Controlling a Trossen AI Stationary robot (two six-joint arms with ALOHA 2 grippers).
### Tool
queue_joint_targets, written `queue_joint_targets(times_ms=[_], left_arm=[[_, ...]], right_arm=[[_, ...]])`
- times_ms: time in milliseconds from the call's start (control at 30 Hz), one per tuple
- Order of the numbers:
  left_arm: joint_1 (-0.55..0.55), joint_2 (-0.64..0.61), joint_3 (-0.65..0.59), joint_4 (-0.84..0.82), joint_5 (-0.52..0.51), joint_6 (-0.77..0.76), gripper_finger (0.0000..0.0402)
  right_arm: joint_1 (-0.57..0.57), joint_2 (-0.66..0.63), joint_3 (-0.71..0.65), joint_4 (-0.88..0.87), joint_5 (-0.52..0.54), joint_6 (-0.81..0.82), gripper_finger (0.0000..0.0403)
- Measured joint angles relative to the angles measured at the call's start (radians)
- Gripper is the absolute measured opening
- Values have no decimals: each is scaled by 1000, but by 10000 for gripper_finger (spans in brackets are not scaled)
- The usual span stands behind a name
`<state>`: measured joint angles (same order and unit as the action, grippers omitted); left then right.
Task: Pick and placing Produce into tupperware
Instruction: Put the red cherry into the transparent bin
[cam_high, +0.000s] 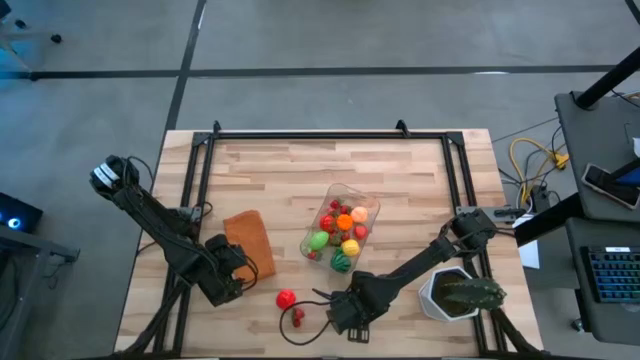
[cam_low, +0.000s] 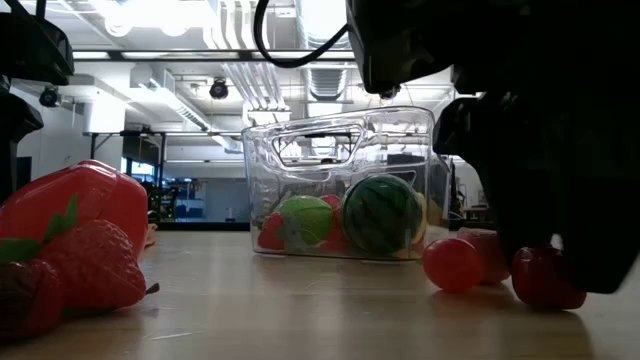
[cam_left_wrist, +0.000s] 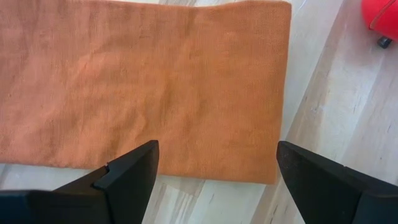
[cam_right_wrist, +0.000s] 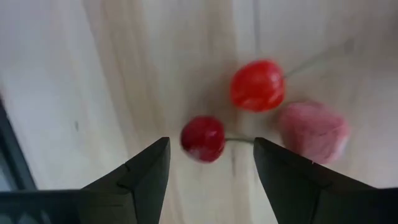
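The clear tupperware (cam_high: 341, 231) (cam_low: 340, 180) stands right of the table's middle and holds several toy fruits, among them a green-striped melon (cam_low: 382, 213) and a green fruit (cam_low: 305, 220). Near the near edge, two red cherries (cam_right_wrist: 203, 138) (cam_right_wrist: 257, 85) and a pink fruit (cam_right_wrist: 314, 130) lie on the wood. My right gripper (cam_right_wrist: 210, 163) (cam_high: 335, 312) hovers open just above them, with the darker cherry just ahead of its fingertips. A red pepper (cam_high: 286, 298) (cam_low: 80, 205) and a strawberry (cam_high: 297, 318) (cam_low: 90, 265) lie to its left. My left gripper (cam_left_wrist: 216, 155) (cam_high: 240, 264) is open over the orange cloth (cam_left_wrist: 143, 87).
The flat orange cloth (cam_high: 250, 244) lies left of the tupperware. A white pot with a green plant (cam_high: 458, 295) stands at the table's right near corner, beside my right arm. A black frame (cam_high: 330, 135) runs along the table's far and side edges.
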<state>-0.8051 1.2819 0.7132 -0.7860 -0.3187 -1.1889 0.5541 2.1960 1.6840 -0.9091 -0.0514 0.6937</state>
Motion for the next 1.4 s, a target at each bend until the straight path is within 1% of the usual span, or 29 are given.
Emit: queue_joint_targets(times_ms=[267,367,700,1067,1167,1300,1400], left_arm=[[0,0,0,0,0,0,311],[0,0,0,0,0,0,311],[0,0,0,0,0,0,311],[-1,0,0,0,-1,0,311],[-1,0,0,0,-4,0,311],[-1,0,0,0,-5,0,311],[-1,0,0,0,-8,0,311]], right_arm=[[3,0,-2,1,49,7,222],[4,0,-2,2,61,14,215],[7,15,-2,7,45,64,155],[6,4,-2,6,36,66,91],[7,2,24,-12,22,66,78],[6,0,103,-56,18,66,71],[1,-4,191,-117,54,66,70]])
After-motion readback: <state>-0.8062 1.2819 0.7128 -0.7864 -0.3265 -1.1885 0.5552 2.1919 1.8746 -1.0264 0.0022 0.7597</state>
